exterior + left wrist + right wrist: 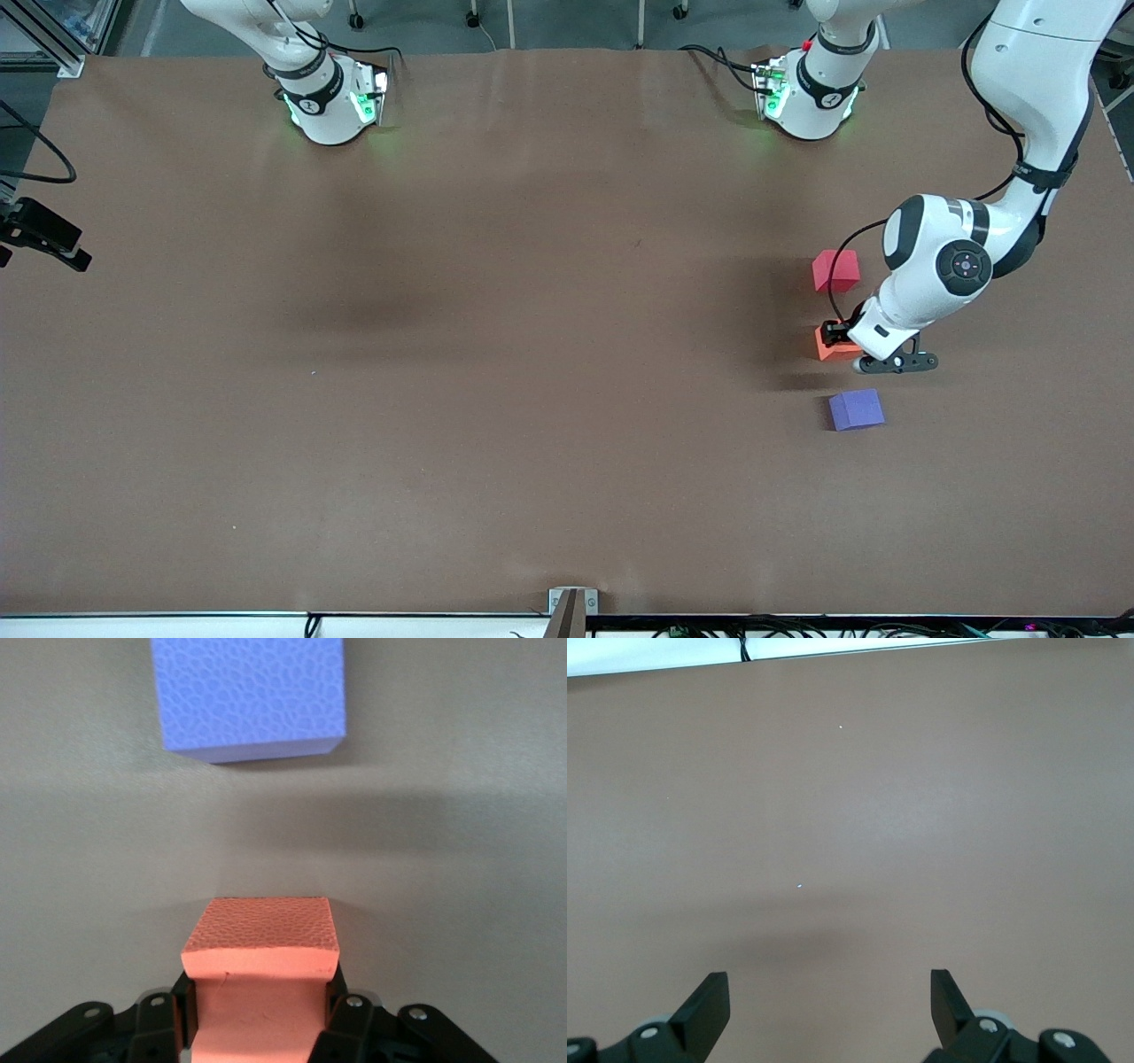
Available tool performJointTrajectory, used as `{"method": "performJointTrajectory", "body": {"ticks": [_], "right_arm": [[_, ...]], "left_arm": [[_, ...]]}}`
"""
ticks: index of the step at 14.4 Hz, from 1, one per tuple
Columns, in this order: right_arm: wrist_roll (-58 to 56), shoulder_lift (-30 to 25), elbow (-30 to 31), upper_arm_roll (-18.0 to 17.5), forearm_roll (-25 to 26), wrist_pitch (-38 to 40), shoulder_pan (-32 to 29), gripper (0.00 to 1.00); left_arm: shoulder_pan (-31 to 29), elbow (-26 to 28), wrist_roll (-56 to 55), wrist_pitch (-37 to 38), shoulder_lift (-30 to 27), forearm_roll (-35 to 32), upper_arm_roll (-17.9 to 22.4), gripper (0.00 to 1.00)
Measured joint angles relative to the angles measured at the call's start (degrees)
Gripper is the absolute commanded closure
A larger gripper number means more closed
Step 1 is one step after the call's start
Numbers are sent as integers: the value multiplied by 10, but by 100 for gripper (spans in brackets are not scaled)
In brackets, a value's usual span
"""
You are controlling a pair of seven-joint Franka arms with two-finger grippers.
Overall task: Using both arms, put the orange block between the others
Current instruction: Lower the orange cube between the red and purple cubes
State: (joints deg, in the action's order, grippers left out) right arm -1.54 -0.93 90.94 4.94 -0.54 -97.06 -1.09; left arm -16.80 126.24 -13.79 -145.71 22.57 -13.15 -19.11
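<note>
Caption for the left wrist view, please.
Left gripper shut on the orange block, with the purple cube ahead on the brown table.

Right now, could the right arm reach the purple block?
Probably not easily. The purple block sits at the left arm's end of the table, and the left end effector, shut on the orange block, crowds it. The right end effector is open over bare table.

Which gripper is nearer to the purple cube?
Left. The left gripper, shut on the orange block, is beside the purple cube. The right gripper waits open over bare table.
</note>
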Motion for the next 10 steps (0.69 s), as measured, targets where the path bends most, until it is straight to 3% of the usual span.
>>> {"method": "performJointTrajectory", "body": {"ticks": [3, 4, 6, 7, 10], "right_arm": [[0, 0, 0, 0, 0, 1, 0, 0], [0, 0, 0, 0, 0, 1, 0, 0], [0, 0, 0, 0, 0, 1, 0, 0], [0, 0, 0, 0, 0, 1, 0, 0], [0, 0, 0, 0, 1, 1, 0, 0]], "left_arm": [[-1, 0, 0, -1, 1, -1, 0, 74], [-1, 0, 0, -1, 1, -1, 0, 67], [-1, 0, 0, -1, 1, -1, 0, 11], [-1, 0, 0, -2, 1, -2, 0, 0], [-1, -1, 0, -5, 4, -5, 1, 0]]}}
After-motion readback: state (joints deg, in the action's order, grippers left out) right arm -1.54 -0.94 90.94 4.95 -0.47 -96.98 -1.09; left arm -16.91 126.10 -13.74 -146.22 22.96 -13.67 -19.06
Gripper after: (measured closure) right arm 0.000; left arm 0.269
